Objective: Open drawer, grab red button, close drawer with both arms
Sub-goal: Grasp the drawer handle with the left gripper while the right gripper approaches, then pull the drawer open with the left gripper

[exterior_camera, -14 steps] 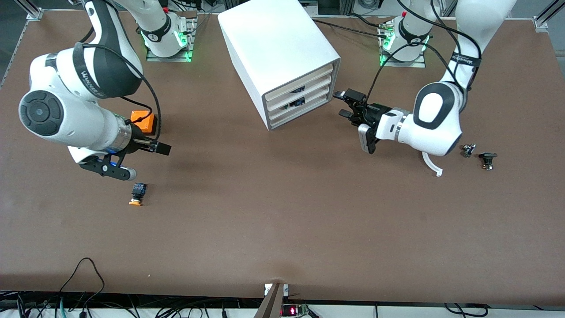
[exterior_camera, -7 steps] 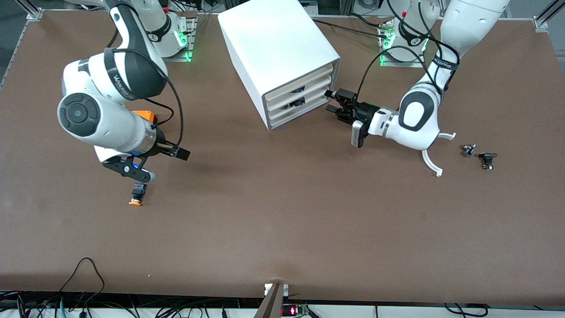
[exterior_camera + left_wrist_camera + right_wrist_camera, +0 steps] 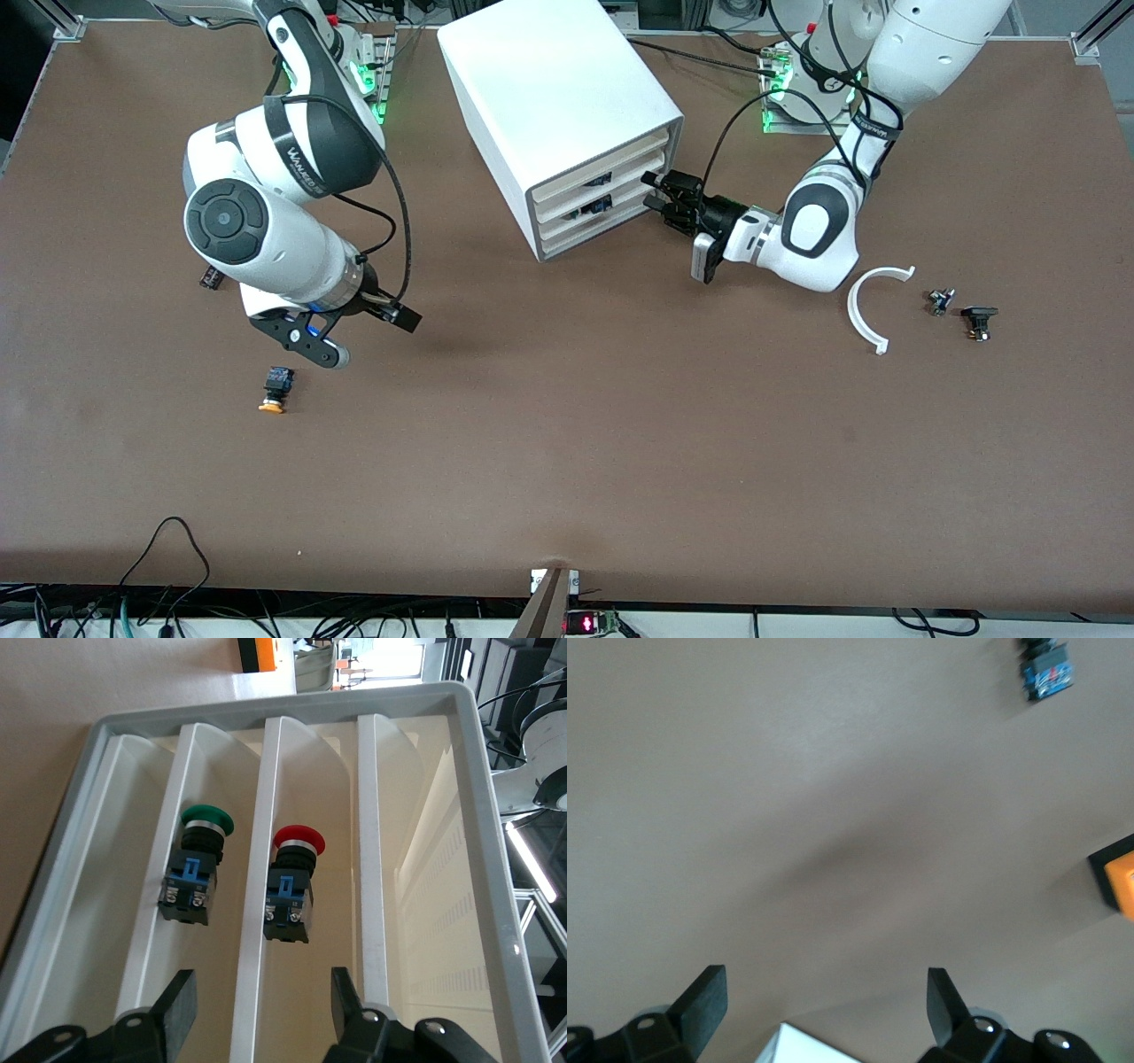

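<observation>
Drawer [image 3: 611,197] first, front view: it is a middle tray of the cabinet [image 3: 549,80] and looks not pulled out yet. My left gripper [image 3: 657,190] is right at the cabinet's drawer face, at the corner toward the left arm's end. The cabinet just sits on the table [image 3: 567,461], so a hard pull could drag it along. The four fronts are stacked close, so I could catch the wrong tray. My right gripper [image 3: 363,337] is moving toward the cabinet over bare table, still well away from it toward the right arm's end. Near it lies a yellow-capped button [image 3: 275,390], which is not the target. Farther from the cabinet toward the left arm's end lie a white curved strip [image 3: 873,306] and small black parts [image 3: 979,321], none of them in the way.

Left wrist view: fingers are spread with nothing pinched, straddling a divider [image 3: 266,904] at the tray's front edge. The red button [image 3: 295,877] lies in the lane just past them, with a green button [image 3: 199,864] one lane over, easy to grab by mistake. I judge a pinch on that thin wall may slip.

Right wrist view: fingers are wide apart and empty above the table, with an orange box [image 3: 1118,881] at the edge. When this arm reaches in for the button, I judge it could clash with the left arm in front of the cabinet.
</observation>
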You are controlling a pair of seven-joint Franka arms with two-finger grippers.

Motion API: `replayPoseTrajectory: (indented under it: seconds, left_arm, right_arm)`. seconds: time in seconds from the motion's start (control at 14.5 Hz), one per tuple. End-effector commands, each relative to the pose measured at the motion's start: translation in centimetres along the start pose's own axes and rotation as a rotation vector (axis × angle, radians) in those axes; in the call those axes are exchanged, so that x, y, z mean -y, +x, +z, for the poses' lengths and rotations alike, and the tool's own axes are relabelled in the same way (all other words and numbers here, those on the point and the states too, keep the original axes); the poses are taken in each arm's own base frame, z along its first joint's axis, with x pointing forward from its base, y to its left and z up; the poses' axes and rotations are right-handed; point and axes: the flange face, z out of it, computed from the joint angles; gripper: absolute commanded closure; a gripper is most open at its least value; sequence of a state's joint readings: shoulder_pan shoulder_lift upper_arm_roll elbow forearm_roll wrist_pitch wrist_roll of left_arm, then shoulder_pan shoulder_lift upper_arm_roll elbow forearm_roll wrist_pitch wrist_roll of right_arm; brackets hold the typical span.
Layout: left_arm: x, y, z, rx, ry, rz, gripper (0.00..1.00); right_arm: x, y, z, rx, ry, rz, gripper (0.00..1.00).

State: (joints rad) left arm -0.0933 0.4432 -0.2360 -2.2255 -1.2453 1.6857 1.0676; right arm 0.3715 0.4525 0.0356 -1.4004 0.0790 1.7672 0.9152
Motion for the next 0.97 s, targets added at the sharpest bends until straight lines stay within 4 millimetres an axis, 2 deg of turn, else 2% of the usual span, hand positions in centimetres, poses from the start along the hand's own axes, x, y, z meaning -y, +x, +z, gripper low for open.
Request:
replayPoseTrajectory:
  seconds: [0.0,0.14,0.28,0.41,0.48,0.55,0.62,0.9]
  left_arm:
    - [0.5,-0.9,1.3,-0.016,-0.020,-0.006,0.33]
    - [0.4,-1.1,2.3,0.002,-0.026,0.002,0.45]
    - [0.9,-1.3,3.1,0.018,-0.037,0.003,0.52]
    - [1.5,-1.5,4.0,0.030,-0.031,0.001,0.54]
    - [1.5,-1.5,4.0,0.028,-0.028,0.009,0.60]
    - [1.5,-1.5,4.1,0.032,-0.030,0.029,0.92]
    - [1.5,-1.5,4.3,0.036,-0.028,0.032,1.00]
    - [1.2,-0.8,2.8,0.023,-0.020,0.044,1.00]
  right_arm:
    - [1.9,0.1,-0.3,0.006,0.030,0.063,0.00]
    - [2.6,-0.1,-0.3,0.002,0.036,0.087,0.00]
    - [3.3,-0.6,-0.6,-0.003,0.045,0.111,0.00]
    - [4.0,-0.7,-0.6,-0.004,0.052,0.132,0.00]
    - [4.4,-1.0,-0.7,-0.007,0.058,0.141,0.00]
    - [4.9,-1.3,-0.9,-0.007,0.066,0.151,0.00]
    - [5.3,-1.5,-1.1,-0.007,0.074,0.166,0.00]
    - [6.9,-2.2,-1.2,-0.014,0.099,0.242,0.00]
